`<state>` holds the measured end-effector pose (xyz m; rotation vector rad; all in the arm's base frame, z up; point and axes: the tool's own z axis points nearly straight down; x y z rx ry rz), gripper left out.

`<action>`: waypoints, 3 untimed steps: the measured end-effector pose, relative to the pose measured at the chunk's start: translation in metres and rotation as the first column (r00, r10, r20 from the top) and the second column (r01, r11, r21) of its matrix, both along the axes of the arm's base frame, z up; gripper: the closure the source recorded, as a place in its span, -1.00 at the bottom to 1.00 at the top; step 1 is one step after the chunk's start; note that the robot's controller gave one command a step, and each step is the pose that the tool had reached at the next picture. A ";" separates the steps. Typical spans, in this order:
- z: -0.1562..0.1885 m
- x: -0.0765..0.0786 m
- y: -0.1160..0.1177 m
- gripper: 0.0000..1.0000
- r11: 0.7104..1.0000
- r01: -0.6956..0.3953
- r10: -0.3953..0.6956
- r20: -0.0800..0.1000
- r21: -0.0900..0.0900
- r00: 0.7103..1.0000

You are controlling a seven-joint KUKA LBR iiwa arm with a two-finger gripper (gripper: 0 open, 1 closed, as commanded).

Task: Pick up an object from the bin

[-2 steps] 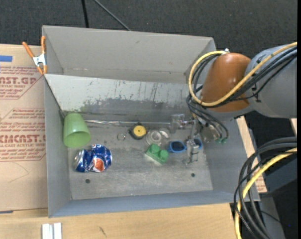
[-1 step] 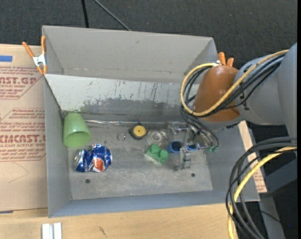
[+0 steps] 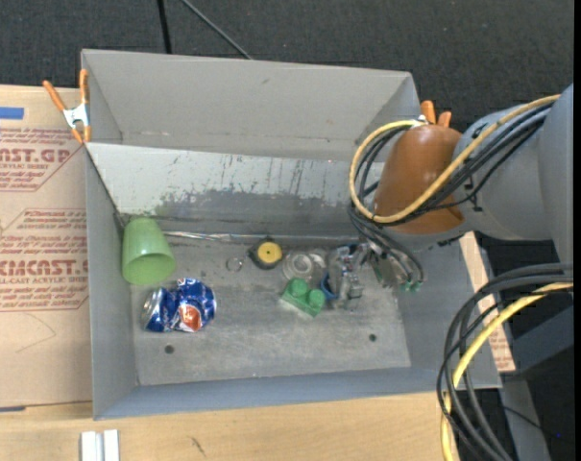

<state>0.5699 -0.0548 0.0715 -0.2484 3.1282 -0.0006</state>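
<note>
The small green piece [image 3: 302, 298], a lumpy bit of bright plastic, lies on the bin's floor a little right of the middle. The gripper [image 3: 347, 279] is down low just to its right, its dark tip close over the floor. Whether it touches the green piece I cannot tell, and whether it stands wide or narrow I cannot tell either, since the metal parts run together from here.

Just left of the gripper, on the far side of the green piece, sits a clear round thing [image 3: 304, 262], and beyond that, further left, a small yellow disc [image 3: 268, 254].

The arm [image 3: 530, 171] comes in over the right wall and bends steeply down into the bin. Its wrist wears a rounded orange cover [image 3: 415, 176], with yellow and black cables [image 3: 367, 166] looping around it.

Well apart, toward the left, a crushed blue, red and white can [image 3: 180, 306] lies on the floor. A light green cup [image 3: 144, 251] rests on its side against the left wall of the grey bin [image 3: 271, 365].
</note>
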 end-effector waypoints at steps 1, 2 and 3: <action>0.000 0.000 0.000 -1.00 1.000 0.000 0.000 -0.001 0.000 1.000; 0.000 0.000 0.000 1.00 1.000 0.000 0.000 -0.001 0.000 1.000; 0.113 0.000 0.039 1.00 1.000 -0.014 0.014 0.008 0.000 1.000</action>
